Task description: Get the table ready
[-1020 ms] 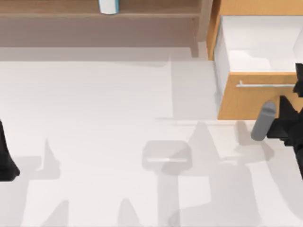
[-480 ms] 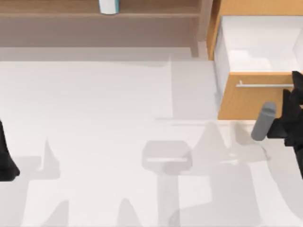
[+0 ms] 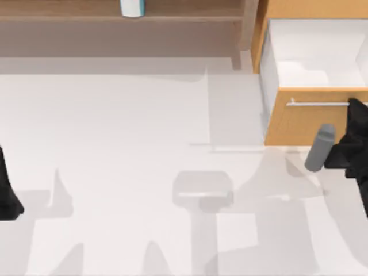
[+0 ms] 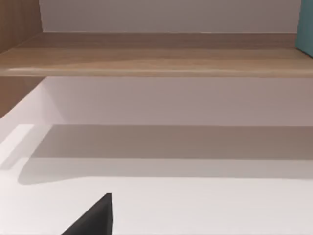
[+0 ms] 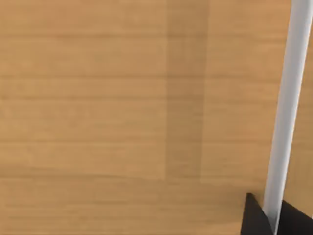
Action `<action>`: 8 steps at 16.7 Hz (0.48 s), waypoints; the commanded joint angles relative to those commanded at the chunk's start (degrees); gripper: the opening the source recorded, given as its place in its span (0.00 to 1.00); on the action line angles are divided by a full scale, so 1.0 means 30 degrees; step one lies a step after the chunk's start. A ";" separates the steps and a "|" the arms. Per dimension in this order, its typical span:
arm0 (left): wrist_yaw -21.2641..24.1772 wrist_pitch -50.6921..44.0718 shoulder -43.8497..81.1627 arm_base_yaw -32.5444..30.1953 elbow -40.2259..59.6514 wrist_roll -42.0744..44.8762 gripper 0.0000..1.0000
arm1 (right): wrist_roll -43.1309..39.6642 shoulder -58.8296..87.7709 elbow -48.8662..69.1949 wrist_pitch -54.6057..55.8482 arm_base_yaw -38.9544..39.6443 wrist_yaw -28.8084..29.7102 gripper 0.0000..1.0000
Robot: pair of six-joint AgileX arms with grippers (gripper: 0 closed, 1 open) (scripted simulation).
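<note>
The table (image 3: 115, 144) is a wide, plain white top with only shadows lying on it. At its right stands the orange-wood drawer cabinet (image 3: 299, 123), its drawer pulled out and showing a white inside (image 3: 316, 54). My right gripper (image 3: 353, 109) is at the drawer front, and its silver bar handle (image 3: 316, 103) runs toward it. In the right wrist view the handle (image 5: 286, 98) passes between the two black fingertips (image 5: 255, 218), which close on it from both sides. My left arm (image 3: 6, 195) is parked at the table's left edge.
A long brown wooden shelf (image 3: 86, 14) runs along the back with a white and teal container (image 3: 132, 7) on it. A grey cylinder (image 3: 319, 148) sits against the right arm's left side, just below the drawer front. The left wrist view faces the shelf (image 4: 146, 54).
The right arm's dark outline has drawn back from over the open drawer toward the handle. The drawer front, the grey cylinder and the left arm have stayed put.
</note>
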 joint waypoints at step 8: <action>0.0000 0.0000 0.0000 0.0000 0.0000 0.0000 1.00 | 0.0059 0.0077 0.0257 -0.0182 -0.0019 -0.0081 0.00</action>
